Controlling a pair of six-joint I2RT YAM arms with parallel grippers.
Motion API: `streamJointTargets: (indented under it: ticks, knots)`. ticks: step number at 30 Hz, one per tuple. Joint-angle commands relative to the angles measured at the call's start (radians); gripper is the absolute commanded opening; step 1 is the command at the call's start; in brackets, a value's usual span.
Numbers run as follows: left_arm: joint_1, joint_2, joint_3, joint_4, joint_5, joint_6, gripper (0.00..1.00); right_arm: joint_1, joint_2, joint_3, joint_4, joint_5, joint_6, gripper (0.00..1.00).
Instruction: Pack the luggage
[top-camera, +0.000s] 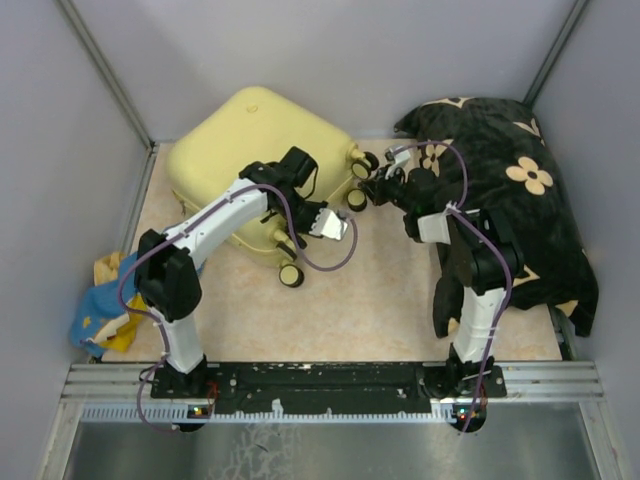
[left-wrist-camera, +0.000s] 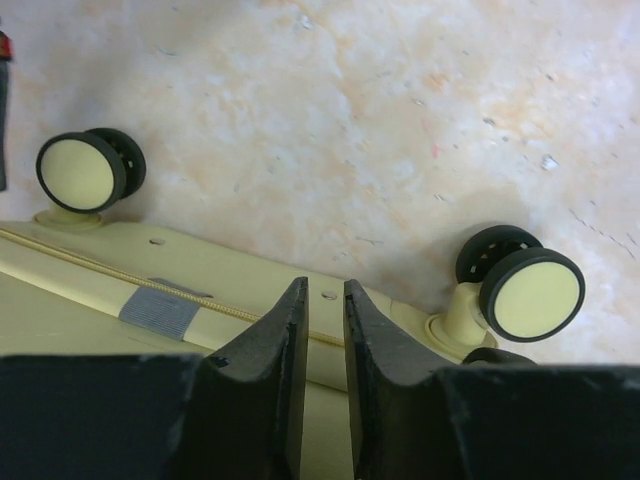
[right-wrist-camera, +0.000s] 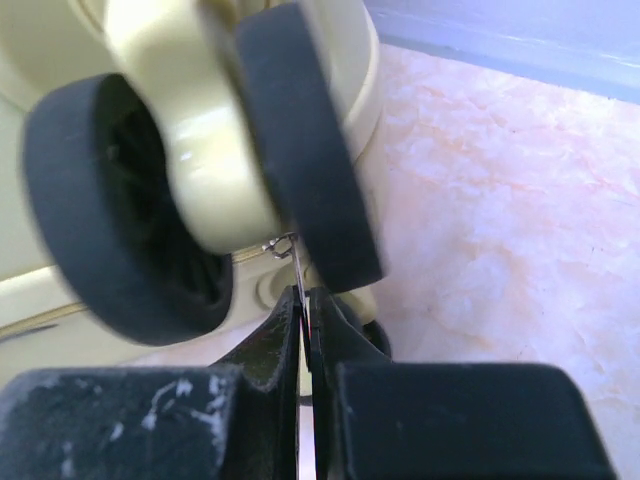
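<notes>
The luggage, a pale yellow hard-shell suitcase, lies closed at the back left, its wheeled end toward the middle. My left gripper hovers over that wheeled edge, between two wheels. In the left wrist view the gripper stands narrowly open with nothing in it, over the suitcase seam. My right gripper is at the suitcase's far wheel corner. In the right wrist view the gripper is shut on a thin metal zipper pull, just under a black wheel.
A big black cloth with beige flower motifs lies along the right side, under the right arm. A blue and yellow cloth is bunched at the left wall. Grey walls close in the back and sides. A metal rail runs along the front.
</notes>
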Motion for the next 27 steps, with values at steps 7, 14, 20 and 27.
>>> streamJointTargets:
  ticks: [7,14,20,27]
  knots:
    - [0.127,-0.073,-0.205,-0.365,-0.115,0.125,0.25,-0.165,0.050,0.163,0.117,0.121,-0.106,0.00]
    - [0.145,-0.064,-0.212,-0.366,-0.114,0.149,0.27,-0.154,0.176,0.383,0.117,-0.057,-0.063,0.00]
    - [0.180,-0.053,-0.216,-0.367,-0.111,0.171,0.28,-0.123,0.304,0.600,0.095,-0.192,-0.071,0.00]
    - [0.254,0.006,0.027,-0.336,0.113,-0.019,0.56,-0.054,0.391,0.707,0.077,-0.258,-0.049,0.00]
